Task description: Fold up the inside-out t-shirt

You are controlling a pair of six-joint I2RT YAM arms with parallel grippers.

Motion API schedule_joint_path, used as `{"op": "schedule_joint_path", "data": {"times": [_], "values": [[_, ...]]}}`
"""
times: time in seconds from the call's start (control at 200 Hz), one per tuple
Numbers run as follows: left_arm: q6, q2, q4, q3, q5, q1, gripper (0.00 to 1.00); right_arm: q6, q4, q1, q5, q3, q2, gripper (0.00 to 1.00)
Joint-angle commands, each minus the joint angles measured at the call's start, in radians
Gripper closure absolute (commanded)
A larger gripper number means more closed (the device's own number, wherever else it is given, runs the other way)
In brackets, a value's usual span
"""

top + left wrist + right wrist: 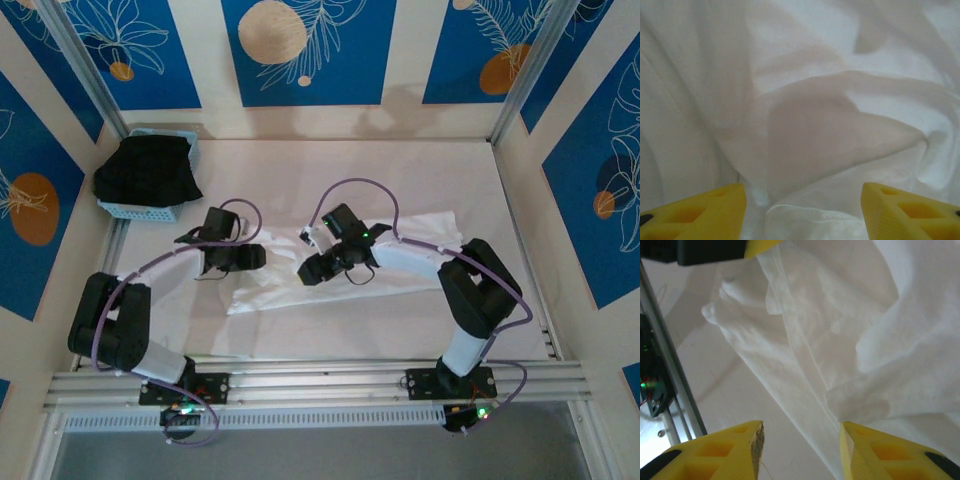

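The inside-out t-shirt (272, 291) lies crumpled on the white surface (400, 170), stretching from near the left arm across to the right arm's elbow. The left gripper (250, 257) hangs over the shirt's left part. In the left wrist view its yellow fingers (700, 212) stand spread apart above rumpled white cloth, grasping nothing. The right gripper (311, 270) sits just beside it over the shirt's middle, also released. Its fingers (725, 455) are parted over a folded cloth edge and bare surface. A black garment (145, 170) rests in a light-blue basket (150, 212) at the far left corner.
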Motion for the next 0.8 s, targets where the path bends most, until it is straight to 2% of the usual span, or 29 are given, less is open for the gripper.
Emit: {"op": "schedule_joint_path", "data": {"times": [0.0, 0.195, 0.355, 0.415, 0.585, 0.67, 0.795], "values": [[-0.021, 0.015, 0.025, -0.001, 0.063, -0.016, 0.44, 0.104, -0.039, 0.007, 0.112, 0.042, 0.054, 0.55], [-0.017, 0.038, 0.033, -0.029, 0.079, -0.019, 0.62, 0.185, -0.064, 0.072, 0.186, 0.061, 0.100, 0.54], [-0.018, 0.033, 0.036, -0.032, 0.101, -0.021, 0.79, 0.178, -0.112, 0.122, 0.321, 0.097, 0.132, 0.54], [-0.012, 0.018, 0.024, -0.031, 0.099, -0.021, 0.85, 0.175, -0.125, 0.127, 0.362, 0.105, 0.135, 0.59], [0.000, -0.053, -0.020, -0.044, 0.098, -0.021, 0.94, 0.176, -0.131, 0.127, 0.441, 0.095, 0.090, 0.88], [-0.004, -0.100, -0.025, -0.066, 0.112, -0.024, 0.97, 0.168, -0.135, 0.123, 0.454, 0.082, 0.061, 0.94], [0.002, -0.176, -0.070, -0.085, 0.118, -0.058, 1.00, 0.171, -0.152, 0.108, 0.442, 0.062, 0.018, 0.97]]}}
